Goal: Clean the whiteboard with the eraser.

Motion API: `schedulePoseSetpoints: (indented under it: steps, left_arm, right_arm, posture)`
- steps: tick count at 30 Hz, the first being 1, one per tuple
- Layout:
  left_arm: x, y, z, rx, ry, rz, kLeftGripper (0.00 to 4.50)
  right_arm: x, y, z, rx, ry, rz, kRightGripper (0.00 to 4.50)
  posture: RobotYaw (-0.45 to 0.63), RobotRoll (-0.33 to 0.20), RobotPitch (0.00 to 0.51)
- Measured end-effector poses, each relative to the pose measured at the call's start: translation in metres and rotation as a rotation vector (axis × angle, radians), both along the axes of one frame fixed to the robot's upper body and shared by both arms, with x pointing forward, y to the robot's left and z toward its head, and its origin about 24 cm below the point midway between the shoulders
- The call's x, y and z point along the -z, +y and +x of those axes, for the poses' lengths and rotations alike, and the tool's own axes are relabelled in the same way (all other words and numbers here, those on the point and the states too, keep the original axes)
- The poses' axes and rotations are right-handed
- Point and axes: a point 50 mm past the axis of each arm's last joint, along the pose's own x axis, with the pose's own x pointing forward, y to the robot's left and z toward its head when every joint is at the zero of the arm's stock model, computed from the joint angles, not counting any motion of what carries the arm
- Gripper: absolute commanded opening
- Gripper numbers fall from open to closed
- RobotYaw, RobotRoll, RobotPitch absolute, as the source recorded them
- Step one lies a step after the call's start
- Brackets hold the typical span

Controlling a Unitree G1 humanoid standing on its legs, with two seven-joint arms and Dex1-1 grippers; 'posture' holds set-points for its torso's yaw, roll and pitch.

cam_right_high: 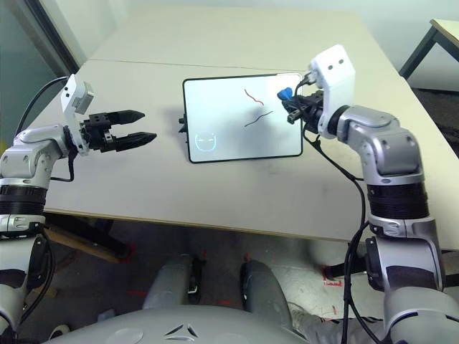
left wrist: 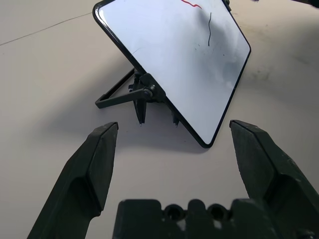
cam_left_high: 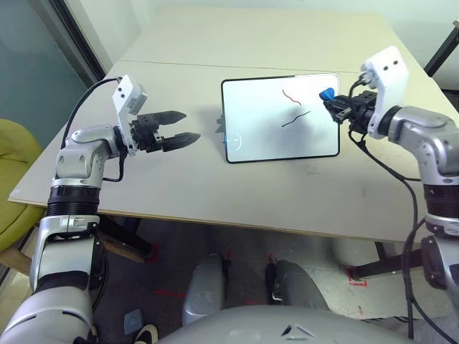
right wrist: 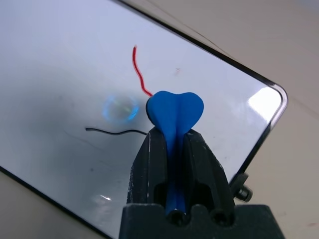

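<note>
The right gripper (right wrist: pixel 175 137) has its two black fingers clamped on the sides of the eraser (right wrist: pixel 175 112), a small bright blue block with a waisted, bone-like shape. The eraser lies between the fingers and runs lengthwise along them, its rounded, two-lobed end sticking out past the fingertips. That lobed end points away from the wrist, leftward across the scene toward the red and black marks. The gripper reaches in from the right, over the right part of the whiteboard.

The whiteboard (cam_left_high: pixel 251 129) is a glossy white rectangle with a thin black frame and rounded corners, its long axis running left to right. It is propped on a black folding stand (left wrist: pixel 122 94), seen at its left side. Right of its middle are two thin squiggles: a red line (cam_left_high: pixel 291 97), farther from the robot, and a black line (cam_left_high: pixel 295 119), nearer. Both lie to the left of the eraser. A small black knob (right wrist: pixel 243 193) sticks out from the board's right side.

Well to the left of the board, above the pale table (cam_left_high: pixel 186 190), the left gripper (cam_left_high: pixel 193 127) points right, its two black fingers apart with nothing between them. A yellow-green chair (cam_left_high: pixel 16 172) stands beyond the table's left edge.
</note>
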Motion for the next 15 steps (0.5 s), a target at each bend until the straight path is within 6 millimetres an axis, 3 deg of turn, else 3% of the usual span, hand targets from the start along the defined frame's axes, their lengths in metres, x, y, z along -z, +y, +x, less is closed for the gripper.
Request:
schedulePoseSetpoints:
  steps: [6, 15]
  left_arm:
    - [-0.008, -0.003, 0.003, 0.004, -0.034, 0.002, 4.5]
    - [-0.003, -0.002, 0.005, -0.012, -0.02, -0.001, 4.5]
  right_arm:
    - [0.016, -0.003, 0.009, 0.026, -0.021, -0.219, 0.21]
    - [0.019, 0.004, 0.019, 0.026, -0.024, -0.264, 0.2]
  posture:
    - [0.24, 0.0, 0.062]
    - [0.24, 0.0, 0.058]
